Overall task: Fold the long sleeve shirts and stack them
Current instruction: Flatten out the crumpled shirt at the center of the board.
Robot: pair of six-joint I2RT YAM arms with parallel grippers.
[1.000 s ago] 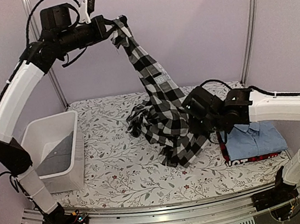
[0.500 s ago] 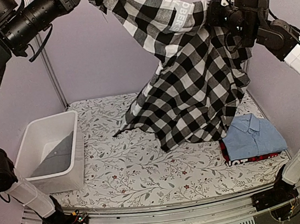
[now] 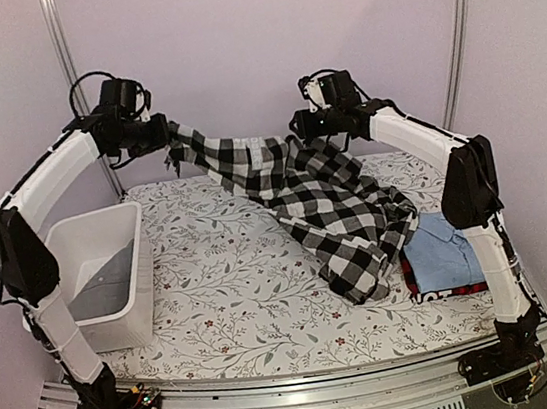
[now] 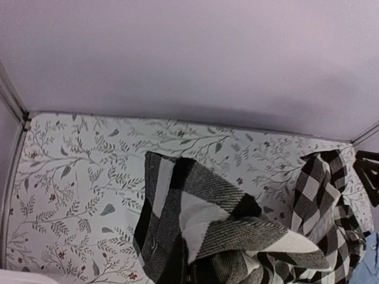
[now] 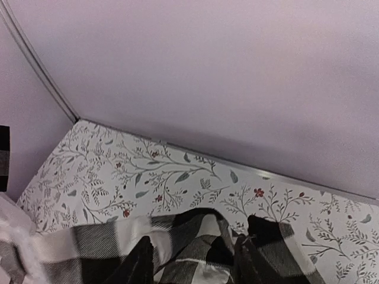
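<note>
Right now your left fingers (image 3: 162, 135) are clamping together on one edge of the checked shirt (image 3: 318, 194) and holding it up off the bench (image 3: 225, 292). From those fingers the cloth is stretching across to your right fingers (image 3: 299, 126), sagging a little between the two. The right fingers are standing apart. The cloth is lying right at them, but the tips are not showing clearly from above, and the right wrist camera is catching both fingers apart, with checked folds along its lower edge. Below the right fingers, the rest of the shirt is tumbling down in a heap onto the bench, with its lowest corner lying to the left of the blue shirt (image 3: 456, 246). That blue one is lying folded on the red-and-black shirt (image 3: 447, 293), well below the right fingers. Well below your left fingers the tub (image 3: 89, 218) is sitting on the bench, with something grey lying in it.
</note>
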